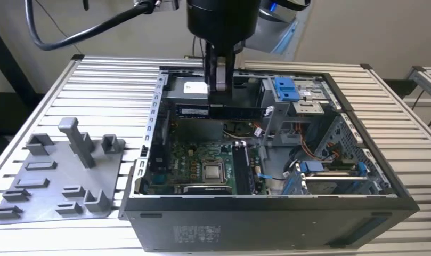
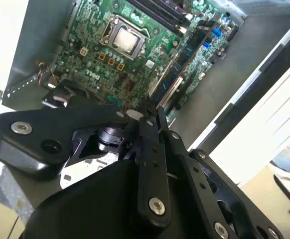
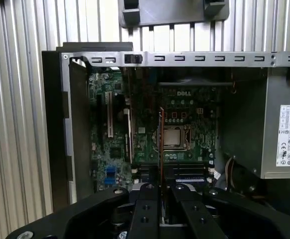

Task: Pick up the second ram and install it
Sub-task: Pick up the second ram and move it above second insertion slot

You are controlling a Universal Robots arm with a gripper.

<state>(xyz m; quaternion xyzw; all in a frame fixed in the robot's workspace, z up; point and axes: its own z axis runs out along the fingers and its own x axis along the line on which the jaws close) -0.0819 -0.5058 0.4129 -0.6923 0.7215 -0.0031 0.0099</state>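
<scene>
As I hung over the open computer case (image 1: 272, 210), my gripper (image 1: 220, 103) was clamped on the second ram (image 1: 189, 111). It held the strip level and on edge, well above the green board (image 1: 190, 160). I judged the pickup done and the carry in hand. Seating it would call for lining its lower edge along a black slot (image 1: 242, 170).

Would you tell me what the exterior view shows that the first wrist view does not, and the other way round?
Exterior view: the second ram broadside, with its pale label, and the blue drive brackets. First wrist view: that ram edge-on, a thin strip above the green board, and a white expansion slot. Shared: the claw shut on the ram, the board, its processor and the slatted table.
</scene>
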